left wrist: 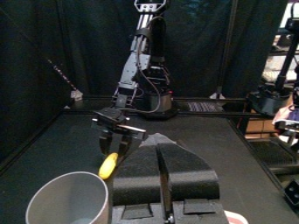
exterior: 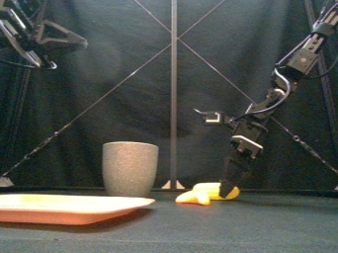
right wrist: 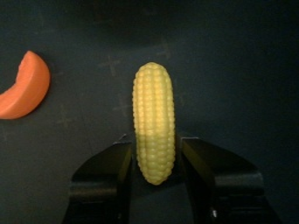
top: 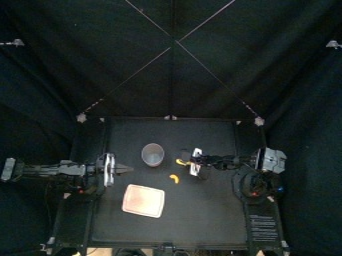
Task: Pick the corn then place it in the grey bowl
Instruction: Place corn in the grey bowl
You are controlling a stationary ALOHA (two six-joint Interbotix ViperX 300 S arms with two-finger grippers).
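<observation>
2 jaws of the right gripper [right wrist: 156,144] stand apart, straddling one end of the corn [right wrist: 155,105], which lies flat on the table [right wrist: 239,52]; likely set for a crosswise pinch. An orange toy [right wrist: 30,85] lies beside it. The cup [exterior: 129,168] nearby looks empty, as does the tray [exterior: 66,209]. The left gripper [left wrist: 163,166] rests, jaws together.

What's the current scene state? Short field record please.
grey cup: upright, mid table
corn: on table, right of grey cup
right pincer: down over corn's end, grip unclear
left pincer: shut, resting at table's left
pink tray: front left of table
orange toy: beside corn, not touching
</observation>
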